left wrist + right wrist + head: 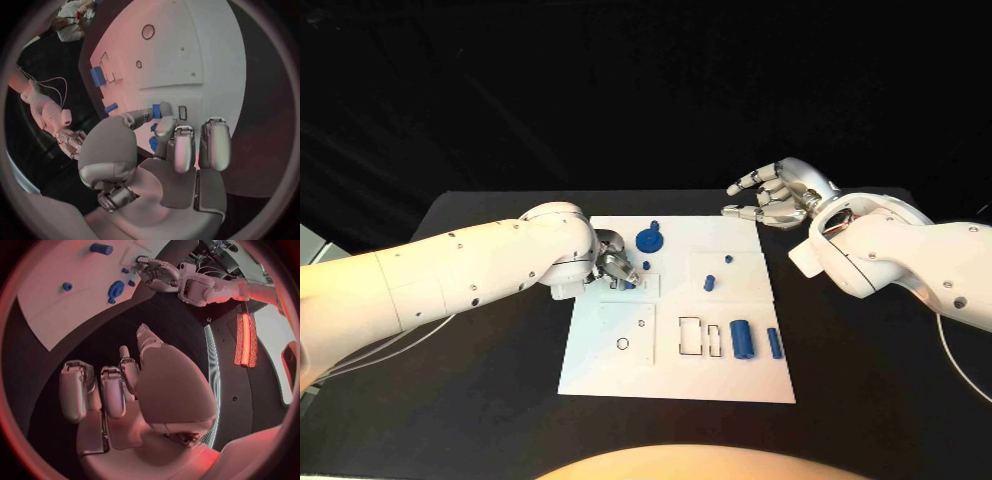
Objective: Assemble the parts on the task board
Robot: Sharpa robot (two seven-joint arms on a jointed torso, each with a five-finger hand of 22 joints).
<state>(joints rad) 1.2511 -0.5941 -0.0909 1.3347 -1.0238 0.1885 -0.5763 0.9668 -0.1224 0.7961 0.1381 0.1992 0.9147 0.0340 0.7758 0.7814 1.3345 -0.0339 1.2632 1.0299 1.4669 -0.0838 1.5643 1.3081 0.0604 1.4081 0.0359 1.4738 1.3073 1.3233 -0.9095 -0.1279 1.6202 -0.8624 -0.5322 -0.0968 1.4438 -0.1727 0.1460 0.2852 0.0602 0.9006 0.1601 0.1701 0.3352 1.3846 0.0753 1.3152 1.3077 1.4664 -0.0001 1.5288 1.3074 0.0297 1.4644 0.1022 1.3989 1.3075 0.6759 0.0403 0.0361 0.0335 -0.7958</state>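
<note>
The task board lies flat in the middle of the black table, a white plate with its long side running away from the robot. Several blue parts sit on it: a round disc-shaped part with a stem near the far edge, a small peg standing toward the board's middle, another small piece just beyond that peg, and, nearer the robot, a thick cylinder lying beside a thinner one. Left of those two cylinders are outlined rectangular slots, and further left a raised white panel with small round holes. At the board's left edge, the left hand is lowered onto the plate with its fingers drawn together around a small blue part; in the left wrist view the same blue piece shows pinched at the fingertips, right against the board's surface beside a small rectangular slot. The right hand hangs off the board's far right corner, over bare table, its fingers loosely curled but apart and nothing held in them; the right wrist view shows its palm over the dark tabletop, with the board's corner and the disc-shaped part well apart from it.
</note>
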